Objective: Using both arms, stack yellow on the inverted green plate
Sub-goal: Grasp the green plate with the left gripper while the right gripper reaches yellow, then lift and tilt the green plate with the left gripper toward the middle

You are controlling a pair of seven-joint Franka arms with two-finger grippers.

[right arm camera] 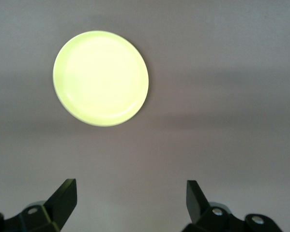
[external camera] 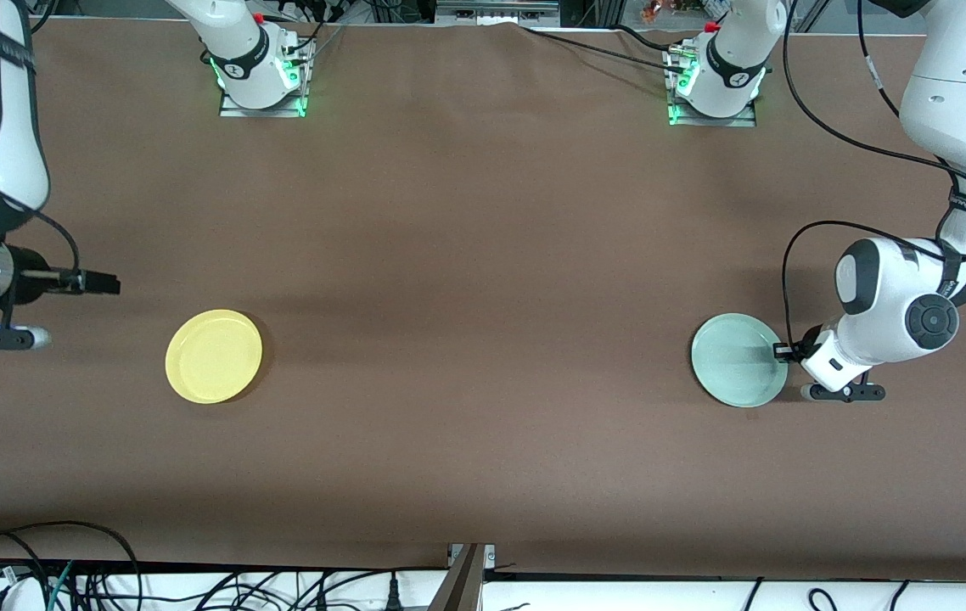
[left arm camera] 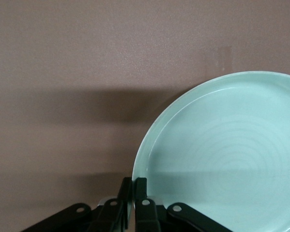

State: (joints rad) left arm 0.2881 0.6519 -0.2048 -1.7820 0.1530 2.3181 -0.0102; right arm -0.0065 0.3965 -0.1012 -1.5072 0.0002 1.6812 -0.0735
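The pale green plate (external camera: 738, 360) lies rim up on the table toward the left arm's end. My left gripper (external camera: 783, 350) is low at the plate's edge and shut on its rim. The left wrist view shows one finger inside the green plate (left arm camera: 222, 154) and one outside, pinching the rim at my left gripper (left arm camera: 134, 187). The yellow plate (external camera: 213, 355) lies rim up toward the right arm's end. My right gripper (external camera: 105, 283) is open and empty over bare table, apart from that plate. The right wrist view shows the yellow plate (right arm camera: 100, 78) well ahead of my right gripper (right arm camera: 130, 195).
The brown table cloth (external camera: 483, 297) spans the space between the two plates. The arm bases (external camera: 262, 76) stand along the table's edge farthest from the front camera. Cables (external camera: 42, 560) lie past the table's near edge.
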